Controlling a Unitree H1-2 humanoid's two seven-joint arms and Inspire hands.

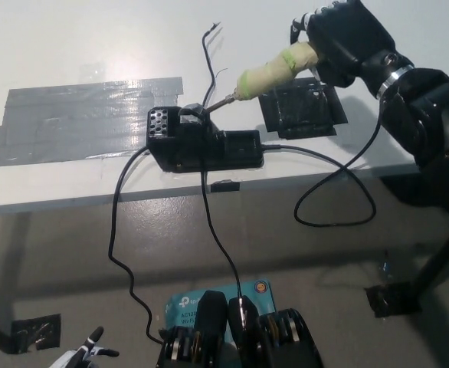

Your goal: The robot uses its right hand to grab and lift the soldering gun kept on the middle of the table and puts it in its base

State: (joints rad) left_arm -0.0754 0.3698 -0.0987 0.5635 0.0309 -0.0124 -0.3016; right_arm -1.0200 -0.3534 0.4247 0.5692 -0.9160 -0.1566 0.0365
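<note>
In the head view, the white bench (71, 46) fills the upper part of the picture, and its front edge runs across from the left side slightly up-right toward the black right arm. The black base (201, 146) stands near this front edge, with only a narrow strip of bench before it. To the left of the base lies a wide patch of grey tape (79, 119), flat on the surface. To the right lies a black square pad (301, 107), just beside the base. Behind the base the bench is open up to the top of the picture, except for a thin black wire.

The right hand (343, 38) is above the pad, and its fingers are closed around the back end of the soldering gun (267, 73). The gun is held in the air, with its long axis going from upper right to lower left. The pale wrapped handle is high, and the thin metal tip points down-left and meets the holder at the top of the base.

The left hand (90, 353) rests low at the bottom left, below the bench; I cannot tell how its fingers stand
</note>
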